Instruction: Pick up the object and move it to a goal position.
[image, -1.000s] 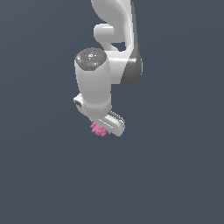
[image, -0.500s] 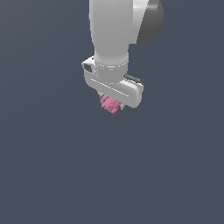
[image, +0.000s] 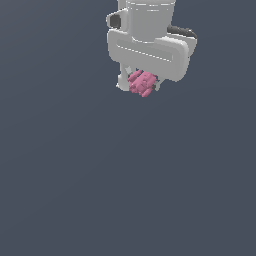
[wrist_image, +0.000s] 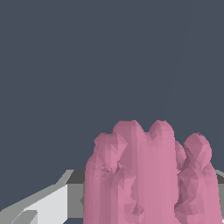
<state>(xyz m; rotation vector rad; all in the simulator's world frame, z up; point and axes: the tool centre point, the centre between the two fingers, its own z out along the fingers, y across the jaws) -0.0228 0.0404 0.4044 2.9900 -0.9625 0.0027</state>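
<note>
The object (image: 141, 83) is a small pink clump of knobby lumps, held under the white gripper (image: 140, 85) near the top of the exterior view. The gripper is shut on it, with short white fingers (image: 122, 82) showing at either side of the clump. The arm's hand and wrist stand straight above it. In the wrist view the pink object (wrist_image: 148, 179) fills the near part of the picture, with one white finger (wrist_image: 48, 203) beside it. No goal marker shows in either view.
Only a plain dark grey-blue background (image: 125, 190) shows around and below the gripper. No other objects, containers or edges are in view.
The arm has moved up and toward the exterior view's right with the pink object in its grip, and the hand has turned about its axis.
</note>
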